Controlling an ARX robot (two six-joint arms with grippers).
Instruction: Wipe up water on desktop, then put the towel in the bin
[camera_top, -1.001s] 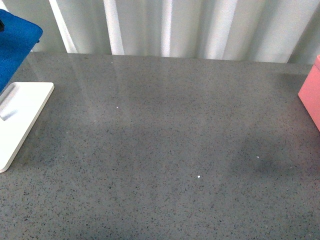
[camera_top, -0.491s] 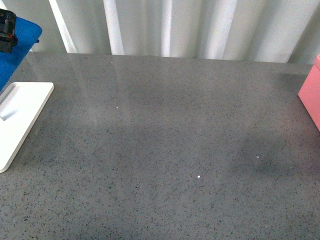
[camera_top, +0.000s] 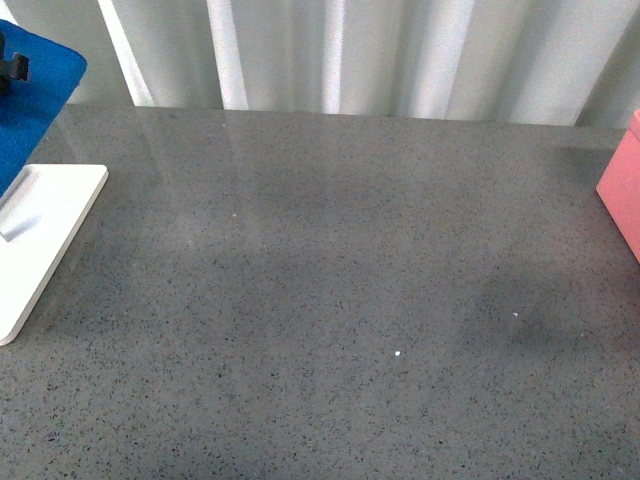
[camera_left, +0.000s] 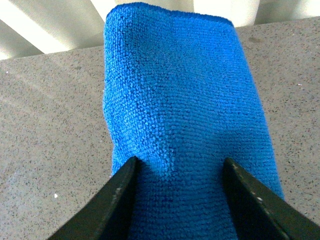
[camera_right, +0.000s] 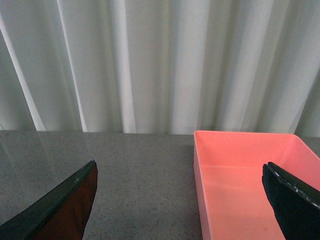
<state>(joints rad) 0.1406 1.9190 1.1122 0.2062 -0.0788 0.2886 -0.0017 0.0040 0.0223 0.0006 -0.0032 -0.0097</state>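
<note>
My left gripper (camera_left: 182, 200) is closing on the towel (camera_left: 175, 100), which hangs out beyond the jaws, seemingly clear of the desktop (camera_left: 50, 125). My right gripper (camera_right: 179, 200) is spread wide and holds nothing. In the front view the towel sits at ten o'clock, above the white tray (camera_top: 40, 240), and the pink bin (camera_top: 622, 190) at two o'clock. A darker patch at four o'clock may be water; I can't tell. I judge that wiping and binning both remain.
</note>
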